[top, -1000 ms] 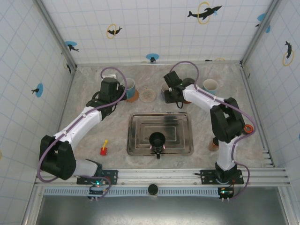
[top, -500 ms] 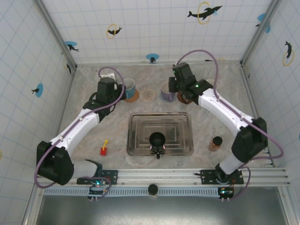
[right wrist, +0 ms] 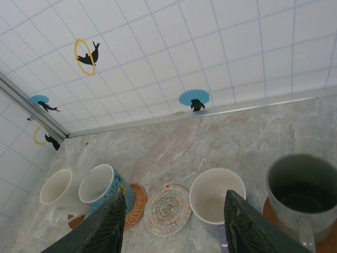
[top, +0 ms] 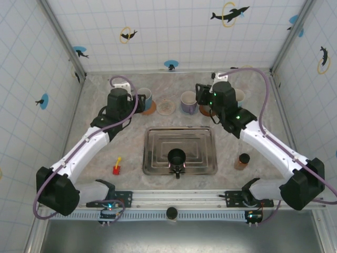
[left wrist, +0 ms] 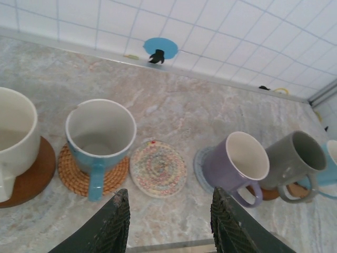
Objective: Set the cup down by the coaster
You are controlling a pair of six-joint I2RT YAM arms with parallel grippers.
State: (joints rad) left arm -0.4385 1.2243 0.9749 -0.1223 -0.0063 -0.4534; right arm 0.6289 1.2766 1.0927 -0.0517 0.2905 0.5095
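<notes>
Purple cup (left wrist: 236, 163) stands upright right of centre in the left wrist view, just beside the woven coaster (left wrist: 158, 167); left gripper (left wrist: 169, 197) and right gripper (right wrist: 175, 196) spread, empty; placement judged done; next, withdraw without knocking it.

1. Open above the bare woven coaster (left wrist: 158, 168), hemmed in by the blue cup (left wrist: 100, 132) and the purple cup (left wrist: 237, 163).
2. Crowded further out: white cup (left wrist: 16, 126) just beside the blue, grey cup (left wrist: 292, 158) close against the purple.
3. Bare strip of table (left wrist: 174, 95) behind the row, up to the wall.
4. Free over the tray (top: 155, 158), except at the black cup (top: 176, 156) towards its near edge.
</notes>
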